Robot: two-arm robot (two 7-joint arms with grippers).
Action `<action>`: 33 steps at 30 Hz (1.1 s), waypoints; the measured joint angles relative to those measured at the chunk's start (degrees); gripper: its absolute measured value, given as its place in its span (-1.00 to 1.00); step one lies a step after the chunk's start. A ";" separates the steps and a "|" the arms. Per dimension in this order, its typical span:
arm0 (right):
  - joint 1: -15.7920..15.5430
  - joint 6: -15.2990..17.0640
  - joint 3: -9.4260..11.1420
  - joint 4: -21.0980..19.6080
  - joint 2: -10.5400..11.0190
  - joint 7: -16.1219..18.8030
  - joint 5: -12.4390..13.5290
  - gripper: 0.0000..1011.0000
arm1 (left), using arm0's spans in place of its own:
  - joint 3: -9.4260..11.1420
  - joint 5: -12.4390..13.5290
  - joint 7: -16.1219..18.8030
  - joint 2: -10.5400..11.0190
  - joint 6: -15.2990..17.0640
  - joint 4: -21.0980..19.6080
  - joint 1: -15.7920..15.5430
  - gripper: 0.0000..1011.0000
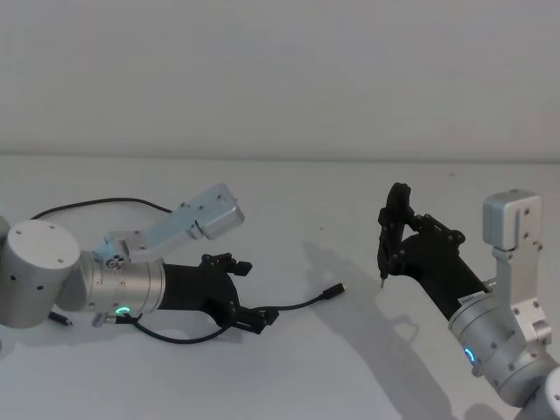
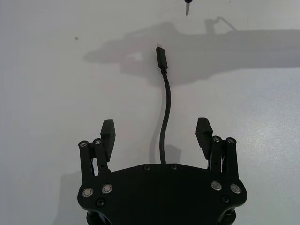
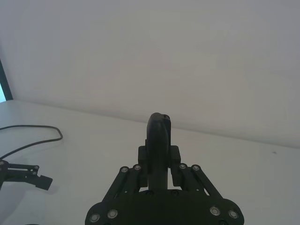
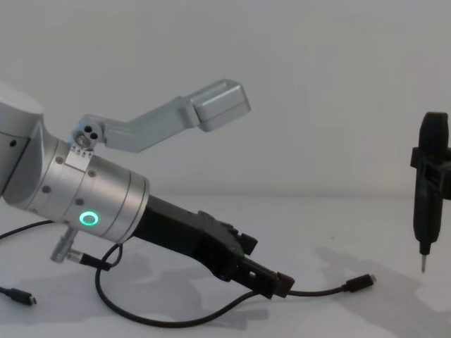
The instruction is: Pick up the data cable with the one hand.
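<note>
White bench (image 1: 350, 376) lies bare around the data cable (image 1: 302, 305), which curves across its middle, the plug (image 1: 335, 290) pointing towards the right arm. The left gripper (image 1: 248, 291) sits low over the cord with its jaws spread wide, 1 on each side and the cord running between them, clear of both. The rest of the cord loops back under the left arm. Well apart on the right, the right gripper (image 1: 404, 241) is clamped on an upright black pen tool (image 1: 394, 219), whose metal tip hangs above open surface beyond the plug.
</note>
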 joint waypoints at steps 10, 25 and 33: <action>0.00 0.00 0.00 0.00 0.00 0.00 0.00 -0.46 | 0.82 -0.97 -0.15 -0.85 1.96 1.86 -0.57 0.98; 0.00 0.00 0.00 0.00 0.00 0.00 0.00 -0.46 | 1.43 -2.16 0.41 -1.68 3.78 3.10 -0.88 0.98; 0.00 0.00 0.00 0.00 0.00 0.00 0.00 -0.46 | 1.58 -2.63 0.79 -1.89 4.50 3.30 -0.92 0.92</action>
